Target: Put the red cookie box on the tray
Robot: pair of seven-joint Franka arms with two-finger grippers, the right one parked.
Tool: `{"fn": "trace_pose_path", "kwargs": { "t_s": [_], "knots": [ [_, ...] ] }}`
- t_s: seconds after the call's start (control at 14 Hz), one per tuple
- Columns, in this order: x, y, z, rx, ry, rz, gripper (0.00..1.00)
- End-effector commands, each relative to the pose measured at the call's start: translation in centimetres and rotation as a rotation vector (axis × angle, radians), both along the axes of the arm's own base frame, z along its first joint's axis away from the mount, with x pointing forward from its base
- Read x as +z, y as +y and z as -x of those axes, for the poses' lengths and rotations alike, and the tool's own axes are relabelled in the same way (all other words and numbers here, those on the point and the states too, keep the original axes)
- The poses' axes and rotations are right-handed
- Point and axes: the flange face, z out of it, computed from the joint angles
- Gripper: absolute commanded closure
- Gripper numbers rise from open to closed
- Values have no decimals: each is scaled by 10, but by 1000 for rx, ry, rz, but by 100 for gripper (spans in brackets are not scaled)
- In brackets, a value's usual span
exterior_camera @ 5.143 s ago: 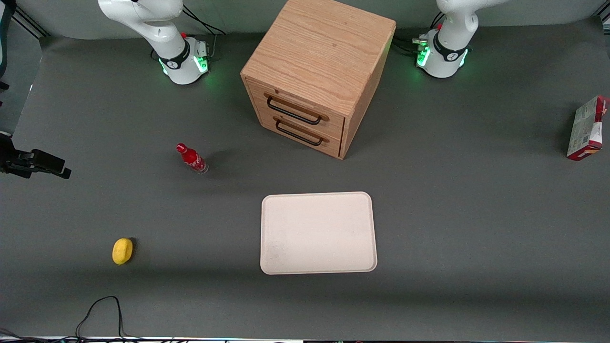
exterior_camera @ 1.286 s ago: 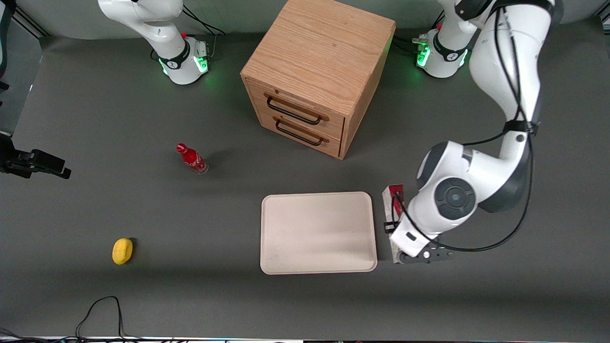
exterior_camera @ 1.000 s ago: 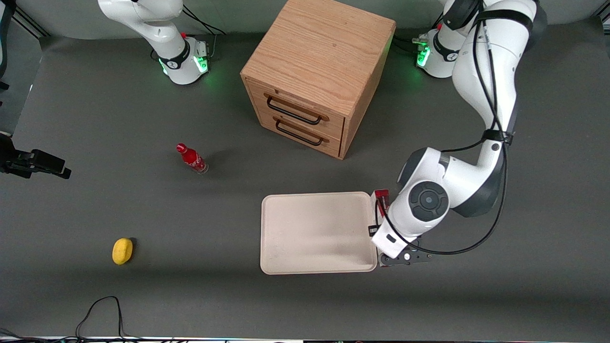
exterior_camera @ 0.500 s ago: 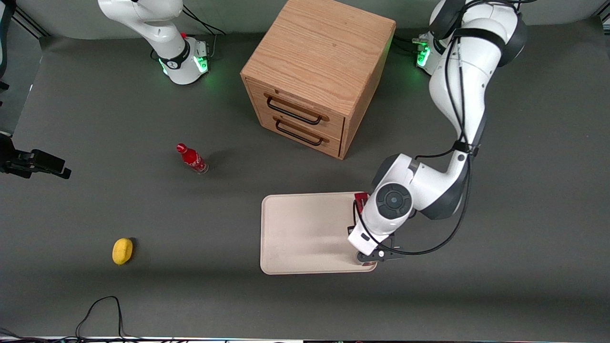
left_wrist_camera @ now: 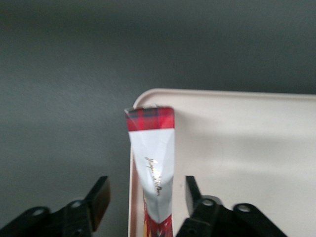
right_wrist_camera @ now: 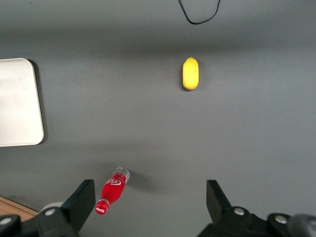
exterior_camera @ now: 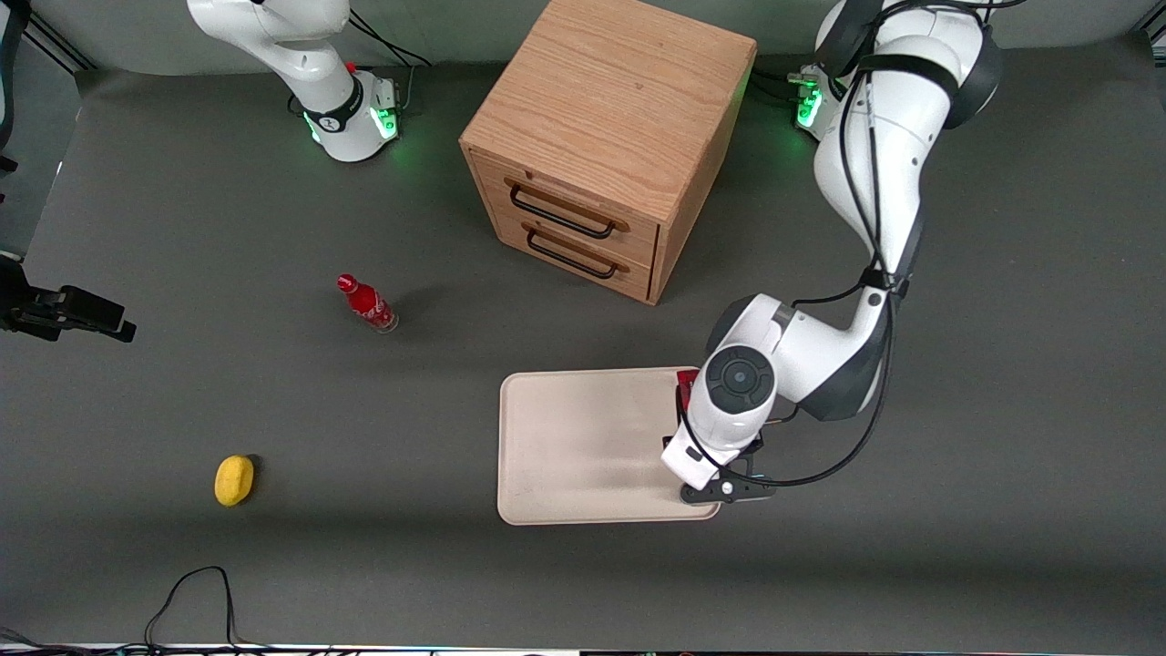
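Observation:
The red cookie box (left_wrist_camera: 152, 148) stands on its thin edge at a corner of the cream-white tray (left_wrist_camera: 247, 148), its red tartan end and pale panel facing the wrist camera. My left gripper (left_wrist_camera: 145, 197) is open. Its two black fingers (left_wrist_camera: 98, 197) straddle the box with a gap showing on each side. In the front view the arm's wrist covers most of the box, and only a small red corner of the red cookie box (exterior_camera: 688, 379) peeks out at the tray (exterior_camera: 583, 446) edge nearest the working arm.
A wooden two-drawer cabinet (exterior_camera: 610, 137) stands farther from the front camera than the tray. A small red bottle (exterior_camera: 366, 303) and a yellow lemon (exterior_camera: 234, 479) lie toward the parked arm's end of the table. A black cable (exterior_camera: 196, 592) loops at the near edge.
The arm carried the box from the working arm's end of the table to the tray's edge. In the last half second it was still moving over the tray corner.

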Motion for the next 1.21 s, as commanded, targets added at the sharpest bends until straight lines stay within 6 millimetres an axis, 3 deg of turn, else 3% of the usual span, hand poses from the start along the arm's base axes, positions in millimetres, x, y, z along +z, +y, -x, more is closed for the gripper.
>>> {"fn": "trace_pose_path", "kwargs": {
  "t_s": [0.0,0.14,0.29,0.5,0.57,0.71,0.79,1.0,1.14],
  "knots": [
    [98,65,1,45,7,33,0],
    [151,137,7,13,47,62,0],
    [192,215,18,-37,112,36,0],
    [230,333,50,-2,167,61,0],
    [238,358,65,3,173,65,0],
    [253,391,98,33,178,56,0],
    [260,395,114,39,180,52,0],
    [300,385,172,14,137,21,0],
    [307,358,205,-32,149,3,0]
  ]
}}
